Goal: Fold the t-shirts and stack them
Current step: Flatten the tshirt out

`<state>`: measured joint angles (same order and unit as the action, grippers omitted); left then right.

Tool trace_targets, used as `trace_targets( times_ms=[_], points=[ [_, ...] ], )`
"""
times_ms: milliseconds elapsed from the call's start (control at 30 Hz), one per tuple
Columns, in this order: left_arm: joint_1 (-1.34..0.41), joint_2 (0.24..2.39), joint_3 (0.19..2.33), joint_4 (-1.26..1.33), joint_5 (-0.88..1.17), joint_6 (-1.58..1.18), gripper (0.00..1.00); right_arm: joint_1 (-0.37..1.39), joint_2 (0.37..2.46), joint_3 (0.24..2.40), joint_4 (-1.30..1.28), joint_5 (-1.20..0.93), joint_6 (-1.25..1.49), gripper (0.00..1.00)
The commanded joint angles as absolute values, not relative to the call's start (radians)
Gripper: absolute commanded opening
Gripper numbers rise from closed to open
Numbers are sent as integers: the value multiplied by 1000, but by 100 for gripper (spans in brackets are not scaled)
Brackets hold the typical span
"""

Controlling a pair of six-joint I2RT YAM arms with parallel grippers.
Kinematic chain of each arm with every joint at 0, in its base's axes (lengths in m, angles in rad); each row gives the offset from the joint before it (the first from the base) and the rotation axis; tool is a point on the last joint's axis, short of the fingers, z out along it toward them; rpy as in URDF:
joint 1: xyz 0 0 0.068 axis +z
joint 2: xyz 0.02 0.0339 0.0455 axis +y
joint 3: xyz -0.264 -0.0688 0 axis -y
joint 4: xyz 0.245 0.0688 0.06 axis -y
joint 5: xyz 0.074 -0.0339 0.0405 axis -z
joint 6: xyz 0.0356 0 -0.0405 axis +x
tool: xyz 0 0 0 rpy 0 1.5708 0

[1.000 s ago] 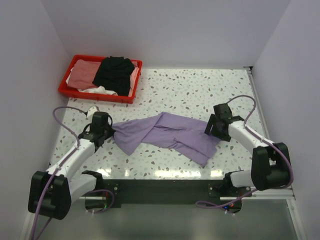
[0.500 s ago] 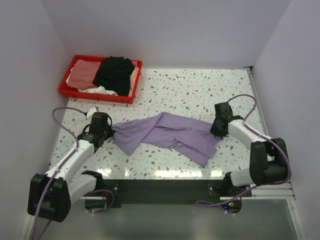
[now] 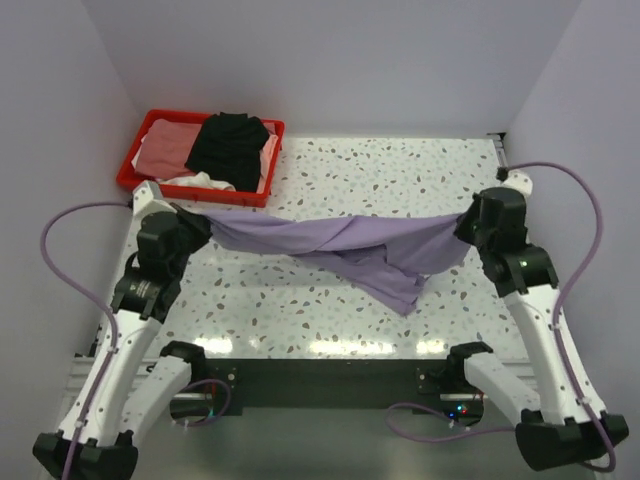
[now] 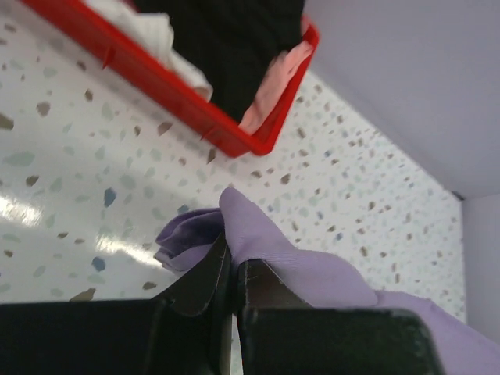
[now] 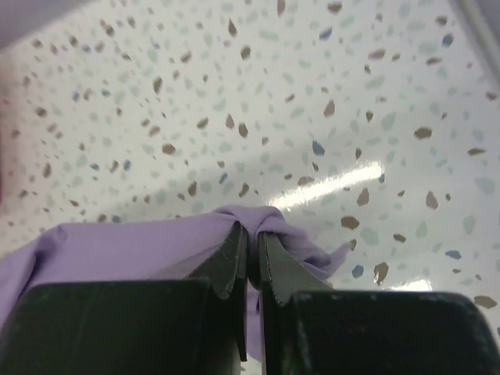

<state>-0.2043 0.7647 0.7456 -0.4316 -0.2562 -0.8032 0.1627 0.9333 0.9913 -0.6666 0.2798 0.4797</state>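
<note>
A purple t-shirt (image 3: 340, 245) hangs stretched between my two grippers above the speckled table (image 3: 390, 170), its middle sagging down to the tabletop. My left gripper (image 3: 197, 222) is shut on the shirt's left end (image 4: 258, 238), raised near the red tray. At the right end my right gripper (image 3: 466, 226) is shut on the cloth (image 5: 254, 219), also lifted off the table. More t-shirts, black (image 3: 230, 145), pink (image 3: 165, 150) and white (image 3: 190, 181), lie piled in the red tray (image 3: 190, 190).
The red tray (image 4: 226, 137) stands at the table's back left, just behind the left gripper. Grey walls close in the table on three sides. Both arms' cables loop outward beside the table edges.
The right gripper has shut on the shirt's right end. Both arms have lifted and pulled apart, raising the shirt off the table and stretching it out.
</note>
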Motion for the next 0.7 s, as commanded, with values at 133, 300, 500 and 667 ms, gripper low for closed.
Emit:
trace_targets(
  times_ms=[133, 300, 500, 667],
  points=[
    [-201, 572, 1008, -446, -319, -825, 0, 160, 717, 1252, -770, 449, 393, 0],
    [-201, 471, 1152, -523, -365, -813, 0, 158, 614, 1406, -819, 466, 376, 0],
    [-201, 400, 1219, -554, -436, -805, 0, 158, 551, 1492, -824, 446, 357, 0],
    [-202, 432, 1218, -563, -440, -811, 0, 160, 583, 1513, -827, 466, 336, 0]
  ],
)
